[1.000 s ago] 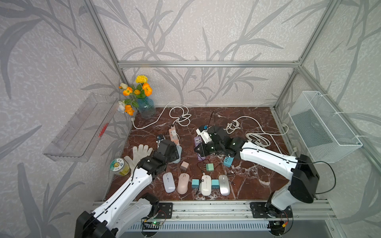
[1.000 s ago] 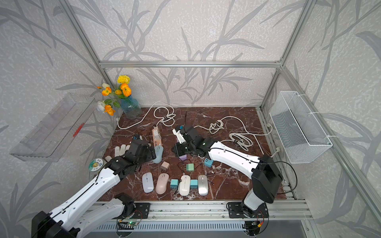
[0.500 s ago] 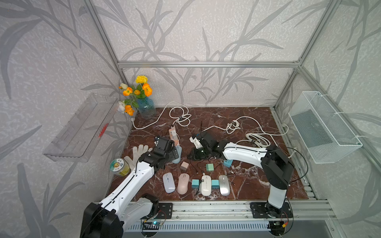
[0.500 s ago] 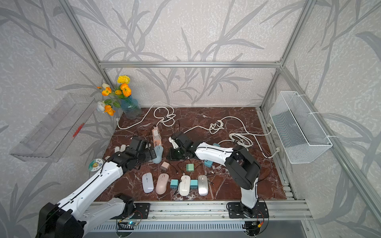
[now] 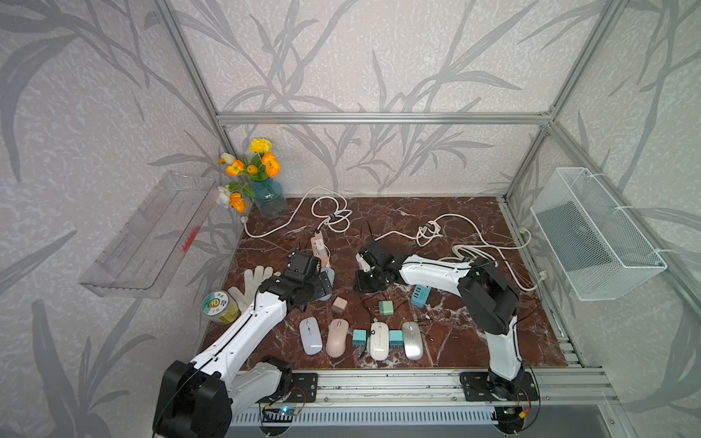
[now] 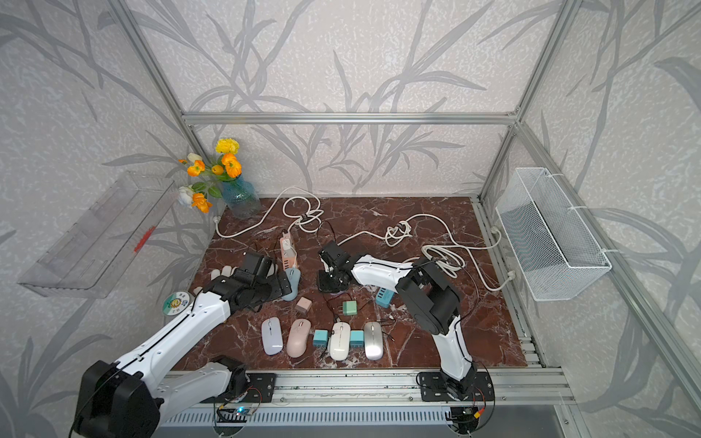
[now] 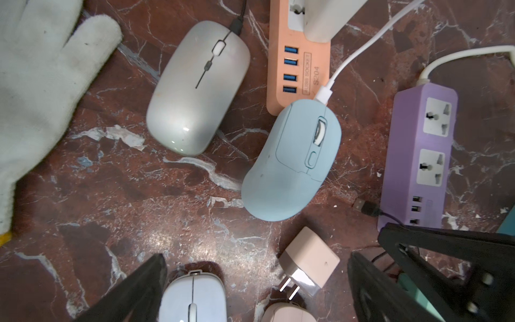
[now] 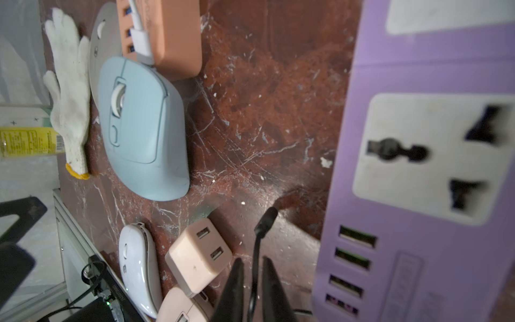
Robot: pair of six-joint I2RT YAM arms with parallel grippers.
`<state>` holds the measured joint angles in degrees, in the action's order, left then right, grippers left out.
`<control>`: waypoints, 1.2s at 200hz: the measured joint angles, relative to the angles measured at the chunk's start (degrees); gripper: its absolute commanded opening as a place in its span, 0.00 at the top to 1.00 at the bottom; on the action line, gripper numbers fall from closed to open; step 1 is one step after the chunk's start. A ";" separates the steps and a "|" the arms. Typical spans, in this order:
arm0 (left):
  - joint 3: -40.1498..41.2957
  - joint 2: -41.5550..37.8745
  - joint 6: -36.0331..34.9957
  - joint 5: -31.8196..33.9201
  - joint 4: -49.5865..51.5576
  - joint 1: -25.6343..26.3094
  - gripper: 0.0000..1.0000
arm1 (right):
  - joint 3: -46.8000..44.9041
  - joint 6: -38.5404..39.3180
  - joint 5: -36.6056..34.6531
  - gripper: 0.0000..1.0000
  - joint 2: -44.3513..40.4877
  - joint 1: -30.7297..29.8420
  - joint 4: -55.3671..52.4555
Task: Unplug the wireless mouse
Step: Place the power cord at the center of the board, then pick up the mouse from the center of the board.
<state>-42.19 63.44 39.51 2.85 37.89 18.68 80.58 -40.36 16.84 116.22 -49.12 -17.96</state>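
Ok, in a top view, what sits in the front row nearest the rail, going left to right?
pale lilac mouse → pink mouse → teal charger → white mouse → second teal charger → silver mouse

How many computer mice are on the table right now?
6. Four in the front row: lavender, pink, white, silver. Blue mouse at the orange power strip's end; grey mouse beside it. Others may be hidden under arms.
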 measured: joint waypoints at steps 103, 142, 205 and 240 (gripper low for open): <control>-7.37 14.32 -8.57 0.57 -1.73 0.02 0.17 | -1.55 7.28 -5.42 0.58 -13.70 0.44 -4.83; -9.94 20.87 -10.38 1.51 -3.87 0.76 0.19 | -5.42 8.76 -7.63 0.59 -20.55 3.85 -4.79; -12.55 29.35 -13.05 6.29 -6.34 3.50 0.27 | -9.44 8.96 -8.41 0.61 -21.18 6.51 -4.96; -12.96 30.64 -14.47 9.11 -6.43 5.27 0.28 | -9.51 8.96 -8.28 0.61 -21.81 6.56 -4.98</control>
<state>-55.16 94.08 25.04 11.97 31.46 23.94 71.07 -31.40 8.56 94.41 -42.57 -22.94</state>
